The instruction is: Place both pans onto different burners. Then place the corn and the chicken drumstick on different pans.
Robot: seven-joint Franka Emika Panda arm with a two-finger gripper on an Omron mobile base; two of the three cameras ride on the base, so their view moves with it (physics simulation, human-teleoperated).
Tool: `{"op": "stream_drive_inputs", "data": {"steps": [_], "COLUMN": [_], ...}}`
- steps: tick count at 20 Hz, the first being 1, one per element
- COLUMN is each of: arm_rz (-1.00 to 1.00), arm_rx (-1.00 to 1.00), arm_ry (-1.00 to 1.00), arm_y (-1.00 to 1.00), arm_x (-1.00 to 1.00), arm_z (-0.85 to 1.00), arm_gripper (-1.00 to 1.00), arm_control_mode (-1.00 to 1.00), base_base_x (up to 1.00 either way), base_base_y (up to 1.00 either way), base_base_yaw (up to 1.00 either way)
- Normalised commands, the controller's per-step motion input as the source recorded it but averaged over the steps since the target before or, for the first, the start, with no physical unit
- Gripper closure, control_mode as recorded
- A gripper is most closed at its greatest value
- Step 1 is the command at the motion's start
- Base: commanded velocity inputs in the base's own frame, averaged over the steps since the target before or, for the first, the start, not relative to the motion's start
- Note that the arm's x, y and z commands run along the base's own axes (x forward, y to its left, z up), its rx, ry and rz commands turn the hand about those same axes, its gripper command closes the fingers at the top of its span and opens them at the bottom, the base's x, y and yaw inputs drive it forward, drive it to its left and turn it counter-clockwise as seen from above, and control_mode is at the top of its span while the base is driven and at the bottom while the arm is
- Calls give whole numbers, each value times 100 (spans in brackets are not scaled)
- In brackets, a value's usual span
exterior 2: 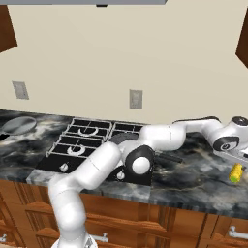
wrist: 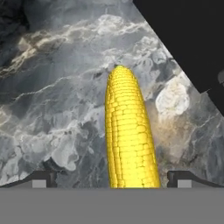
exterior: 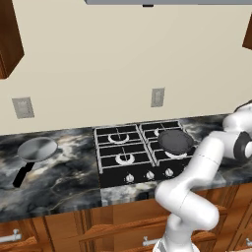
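Note:
The corn point(wrist: 129, 135), a bright yellow cob, lies on the marble counter right of the cooktop, also seen as the corn point(exterior 2: 236, 172). My gripper point(wrist: 114, 181) is open just above it, one fingertip on each side and neither touching. In the right base view the gripper point(exterior 2: 239, 162) hangs over the cob at the far right. The darker pan point(exterior: 174, 141) sits on a right-hand burner, its handle point(exterior 2: 167, 157) pointing right. The light silver pan point(exterior: 37, 149) rests on the counter left of the cooktop. The chicken drumstick is out of view.
The black cooktop point(exterior: 123, 170) has silver knobs along its front, and its left burners point(exterior: 118, 136) are bare. My arm stretches low across the right burners. A black region point(wrist: 192, 39) cuts off the counter beyond the corn. Wooden drawers run below the counter.

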Motion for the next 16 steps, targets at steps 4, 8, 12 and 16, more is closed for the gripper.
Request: {"op": "stream_drive_inputs", "data": {"steps": [4, 8, 12, 16], "arm_rz": [0, 0, 0, 0], "arm_rx": [0, 0, 0, 0], "arm_ry": [0, 0, 0, 0], "arm_y": [-14, -21, -15, -6], "arm_x": [11, 7, 5, 3], "arm_z": [-22, -16, -21, -23], "arm_gripper": [-100, -100, -100, 100], "arm_control_mode": [-100, -100, -100, -100], "base_base_x": [0, 0, 0, 0], "base_base_y": [0, 0, 0, 0], "base_base_yaw": [0, 0, 0, 0]}}
